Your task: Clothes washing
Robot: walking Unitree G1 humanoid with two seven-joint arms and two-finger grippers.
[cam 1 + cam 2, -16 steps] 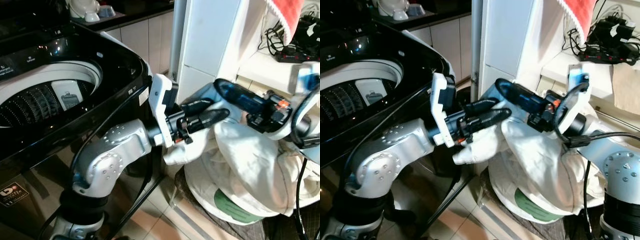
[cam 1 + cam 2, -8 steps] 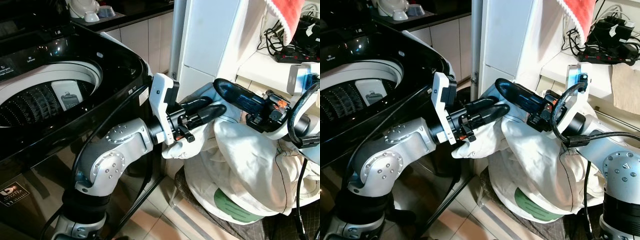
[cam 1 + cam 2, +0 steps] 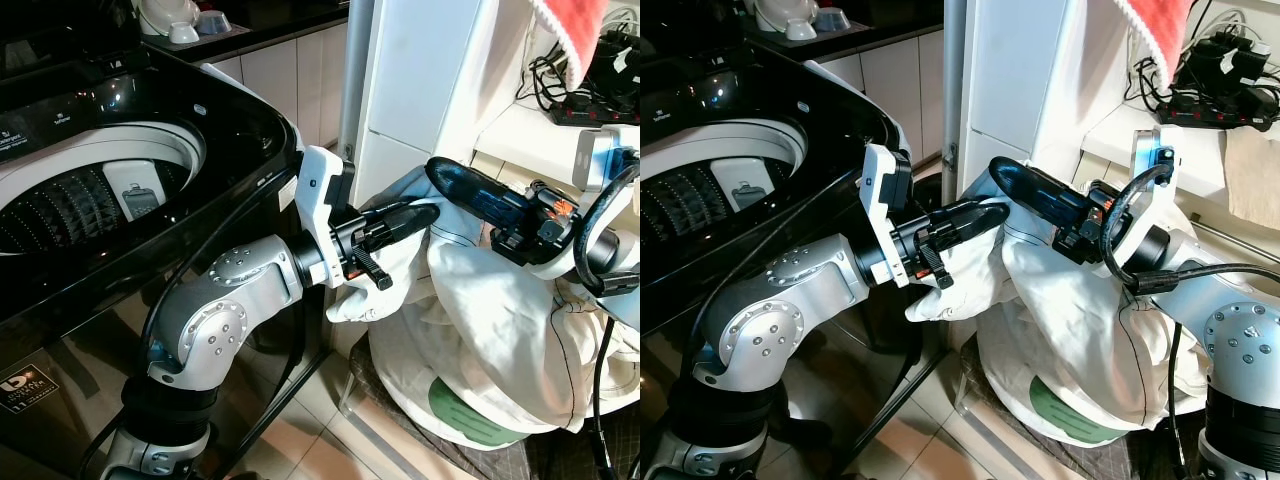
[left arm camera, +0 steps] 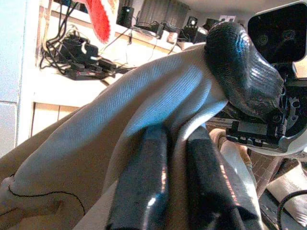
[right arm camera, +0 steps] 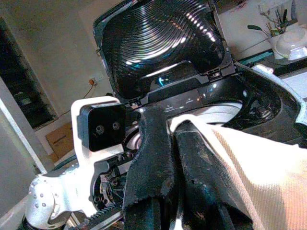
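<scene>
Two grippers, one cloth: both arms meet at the same white garment [image 3: 490, 320], lifted over the laundry pile beside the washer.
Left gripper [image 3: 405, 218]: nearest the camera, its fingers [image 4: 144, 187] are pinched together on a fold of the cloth; the wrist view shows fabric bunched between and over them. Gripping it here probably keeps the loose edge from dragging on the way across.
Right gripper [image 3: 1025, 192]: fingers clamped on the upper edge of the same garment, which drapes down from them. It sits just beside the left gripper, tips nearly touching, so the weight looks shared between both arms.
Garment position: hanging between the two grippers, above the white laundry bag [image 3: 470, 400] on the floor, not yet over the tub.
Washer [image 3: 230, 130]: to the robot's left, lid raised, drum [image 3: 90, 195] open and near enough that a swing leftward should reach it.
Change from half a second ago: the left gripper has closed tighter on the cloth and the arm has settled slightly lower; the right gripper and the drape of the garment look much the same.
Further back: a red cloth [image 3: 570, 30] hangs above a shelf of cables [image 3: 585, 95], well apart from the work.
</scene>
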